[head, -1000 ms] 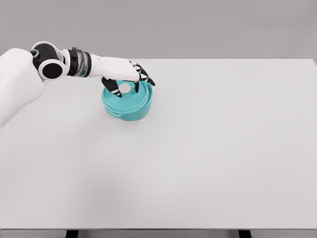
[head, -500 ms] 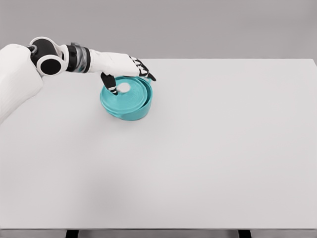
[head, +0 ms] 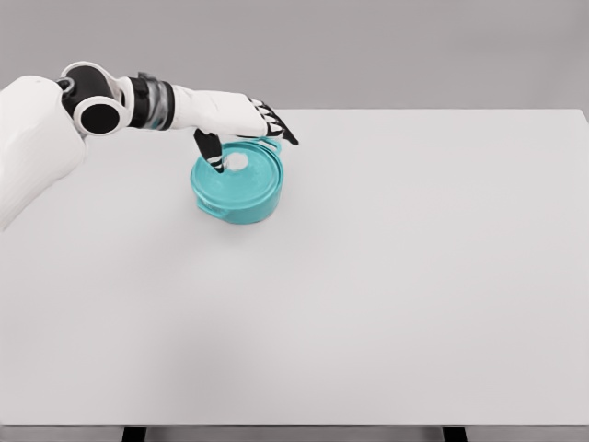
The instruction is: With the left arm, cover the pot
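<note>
A teal pot (head: 237, 201) stands on the white table (head: 386, 276) at the back left. Its teal lid (head: 241, 175) with a white knob (head: 236, 162) lies on top of it, roughly flat and set slightly toward the left. My left hand (head: 244, 129) hovers just above the lid's far edge with the fingers spread and the thumb pointing down beside the knob. It holds nothing. The right arm does not show.
The pot has a small handle at its front left (head: 211, 208) and another at the back right (head: 272, 144). Beyond the pot the white tabletop runs to the right edge and toward me.
The left hand has let go of the lid and risen up and back a little. The lid, tilted before, now sits flatter on the pot.
</note>
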Tool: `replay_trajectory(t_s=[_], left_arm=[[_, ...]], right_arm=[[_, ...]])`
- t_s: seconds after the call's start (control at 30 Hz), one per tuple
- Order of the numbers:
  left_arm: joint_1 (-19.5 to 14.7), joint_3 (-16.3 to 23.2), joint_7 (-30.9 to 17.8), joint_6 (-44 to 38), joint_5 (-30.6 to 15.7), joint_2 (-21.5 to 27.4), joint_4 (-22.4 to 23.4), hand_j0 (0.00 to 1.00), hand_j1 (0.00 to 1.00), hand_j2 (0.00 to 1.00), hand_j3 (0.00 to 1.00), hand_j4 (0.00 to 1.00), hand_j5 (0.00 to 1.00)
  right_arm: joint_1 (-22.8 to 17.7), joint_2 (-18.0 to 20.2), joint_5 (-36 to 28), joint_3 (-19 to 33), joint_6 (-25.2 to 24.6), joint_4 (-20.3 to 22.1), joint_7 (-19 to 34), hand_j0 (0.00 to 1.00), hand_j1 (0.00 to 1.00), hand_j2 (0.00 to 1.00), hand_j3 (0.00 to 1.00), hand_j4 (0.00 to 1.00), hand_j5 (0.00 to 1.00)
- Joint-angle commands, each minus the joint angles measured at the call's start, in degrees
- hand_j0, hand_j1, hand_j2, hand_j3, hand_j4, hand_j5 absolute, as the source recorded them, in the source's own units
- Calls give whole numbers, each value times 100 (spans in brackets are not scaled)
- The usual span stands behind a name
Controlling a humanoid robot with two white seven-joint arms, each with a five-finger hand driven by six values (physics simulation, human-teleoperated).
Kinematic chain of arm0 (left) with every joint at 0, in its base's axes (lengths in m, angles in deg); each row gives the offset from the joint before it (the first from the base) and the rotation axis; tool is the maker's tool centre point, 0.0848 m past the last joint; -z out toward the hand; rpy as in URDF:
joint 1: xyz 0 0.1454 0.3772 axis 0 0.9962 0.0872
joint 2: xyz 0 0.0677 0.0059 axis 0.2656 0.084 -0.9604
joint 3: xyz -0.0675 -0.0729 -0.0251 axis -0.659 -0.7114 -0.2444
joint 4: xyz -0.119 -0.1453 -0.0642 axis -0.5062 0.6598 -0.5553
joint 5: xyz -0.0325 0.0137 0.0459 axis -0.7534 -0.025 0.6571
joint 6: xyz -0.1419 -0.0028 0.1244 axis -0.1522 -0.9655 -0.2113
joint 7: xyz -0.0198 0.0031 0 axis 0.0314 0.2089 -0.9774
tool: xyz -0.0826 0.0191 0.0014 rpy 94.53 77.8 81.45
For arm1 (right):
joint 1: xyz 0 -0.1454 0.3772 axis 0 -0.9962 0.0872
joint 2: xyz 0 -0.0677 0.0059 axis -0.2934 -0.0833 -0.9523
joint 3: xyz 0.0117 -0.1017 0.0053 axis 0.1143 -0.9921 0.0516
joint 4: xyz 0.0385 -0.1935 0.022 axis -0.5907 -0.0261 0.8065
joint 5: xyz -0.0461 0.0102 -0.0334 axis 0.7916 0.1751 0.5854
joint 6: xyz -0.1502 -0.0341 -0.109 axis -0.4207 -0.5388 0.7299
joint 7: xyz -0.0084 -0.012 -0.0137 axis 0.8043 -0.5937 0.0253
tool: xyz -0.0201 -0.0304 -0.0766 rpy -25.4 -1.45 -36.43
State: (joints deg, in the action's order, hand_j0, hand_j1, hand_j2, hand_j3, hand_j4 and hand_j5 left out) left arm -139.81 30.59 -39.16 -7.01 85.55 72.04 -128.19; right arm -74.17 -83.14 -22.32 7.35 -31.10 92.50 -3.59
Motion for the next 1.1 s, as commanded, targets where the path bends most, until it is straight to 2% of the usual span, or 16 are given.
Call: replay_trajectory(t_s=[0.0,0.73,0.9,0.93,1.0,1.03,1.07], left_arm=[[0,-22,3,-15,-2,-19,19,100,100,100,100,100,100],[-53,-215,3,-15,-55,-2,-8,100,100,100,100,100,100],[-123,-329,3,-15,-362,130,-8,100,100,100,100,100,100],[-132,-382,3,-15,-415,279,-34,100,100,100,100,100,100],[-62,-514,3,-15,-1055,902,62,100,100,100,100,100,100],[-27,-514,3,-15,-1171,1211,159,100,100,100,100,100,100],[148,-532,3,-15,-1171,1334,386,100,100,100,100,100,100]], right_arm=[[0,1,-2,-1,1,0,2,100,100,100,100,100,100],[0,1,-2,-1,1,0,3,100,100,100,100,100,100],[0,1,-2,-1,1,0,3,100,100,100,100,100,100],[0,1,-2,-1,1,0,3,100,100,100,100,100,100],[-9,1,-2,-1,1,0,3,100,100,100,100,100,100],[-9,1,-2,-1,1,0,3,100,100,100,100,100,100],[0,1,-2,-1,1,0,3,100,100,100,100,100,100]])
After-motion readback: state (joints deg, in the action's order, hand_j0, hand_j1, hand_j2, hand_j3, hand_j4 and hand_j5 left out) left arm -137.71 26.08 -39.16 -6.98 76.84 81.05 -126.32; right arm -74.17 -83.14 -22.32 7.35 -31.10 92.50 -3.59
